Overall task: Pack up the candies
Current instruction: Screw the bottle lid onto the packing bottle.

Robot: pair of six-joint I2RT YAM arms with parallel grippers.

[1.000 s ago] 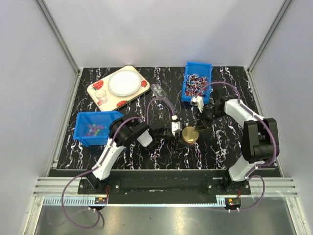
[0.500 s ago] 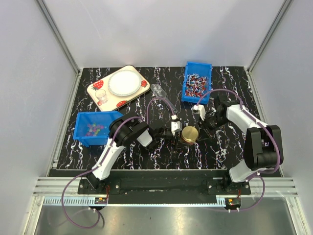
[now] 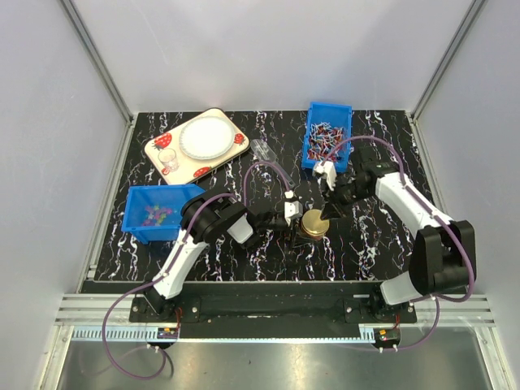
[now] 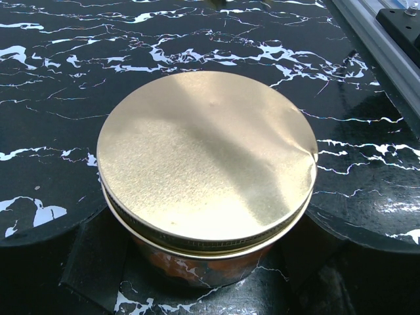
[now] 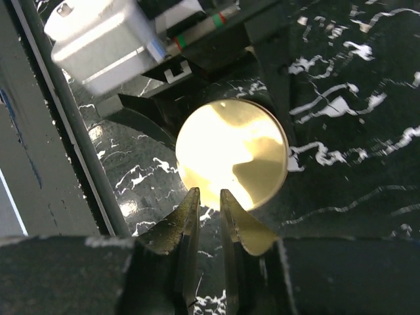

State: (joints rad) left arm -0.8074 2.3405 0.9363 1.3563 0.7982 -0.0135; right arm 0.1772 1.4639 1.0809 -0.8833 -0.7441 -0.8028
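A glass jar with a gold lid (image 3: 315,224) stands mid-table. My left gripper (image 3: 302,221) is shut on the jar's body; in the left wrist view the lid (image 4: 207,154) lies flat on the jar, with a dark finger on each side below it. My right gripper (image 3: 327,209) hovers just above the lid's far edge. In the right wrist view its fingers (image 5: 209,197) are nearly together and hold nothing, with the lid (image 5: 233,151) beyond them. The tiny multicoloured candies (image 3: 154,215) lie in the blue bin (image 3: 138,227) on the left.
A second blue bin (image 3: 313,158) at the back right holds longer wrapped sweets (image 3: 325,140). A strawberry-patterned tray (image 3: 166,142) with a white plate (image 3: 205,136) and a small cup sits at the back left. A clear plastic item (image 3: 262,149) lies behind the jar.
My right gripper drew back to the right from the lid, then came back over the lid's far edge. My left gripper and the jar have not moved.
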